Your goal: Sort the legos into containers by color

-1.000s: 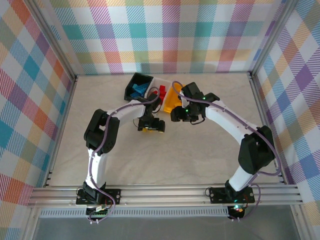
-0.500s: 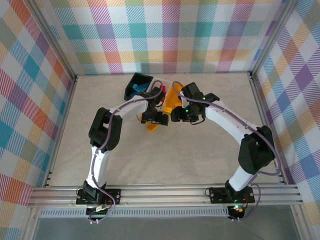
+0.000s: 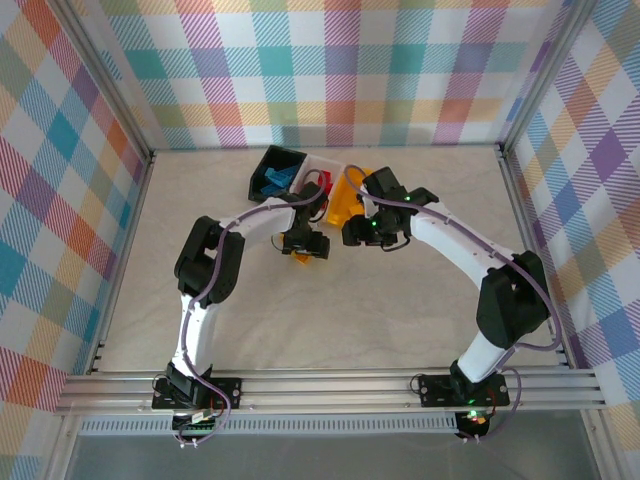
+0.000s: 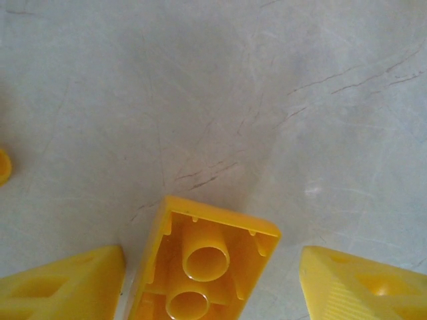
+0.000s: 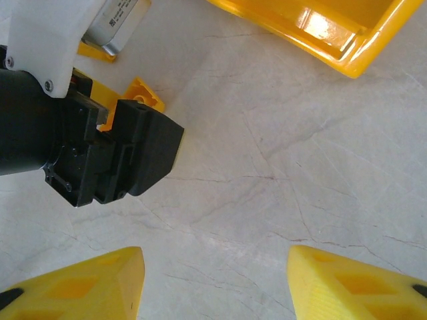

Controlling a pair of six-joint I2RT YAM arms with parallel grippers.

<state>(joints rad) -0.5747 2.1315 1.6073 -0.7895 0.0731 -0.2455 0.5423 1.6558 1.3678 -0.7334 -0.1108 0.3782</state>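
A yellow lego (image 4: 200, 267) lies upside down on the table, hollow underside up, between my left gripper's (image 4: 212, 270) yellow fingers. It sits close to the left finger (image 4: 67, 283), and a wide gap separates it from the right finger (image 4: 363, 287), so the jaws stand open. From above, that left gripper (image 3: 305, 245) hovers over the yellow lego (image 3: 299, 258) just in front of the containers: a black bin (image 3: 285, 158) with blue legos, a white bin (image 3: 328, 163) with red legos and a yellow bin (image 3: 348, 200). My right gripper (image 5: 215, 267) is open over bare table.
The left arm's black wrist (image 5: 100, 153) fills the left of the right wrist view, with the yellow bin's wall (image 5: 320, 30) at top right. A small yellow piece (image 4: 3, 167) shows at the left wrist view's left edge. Checked walls enclose the table.
The left gripper shifted slightly near the bins and its jaws have narrowed around the yellow lego. The right arm has not moved.
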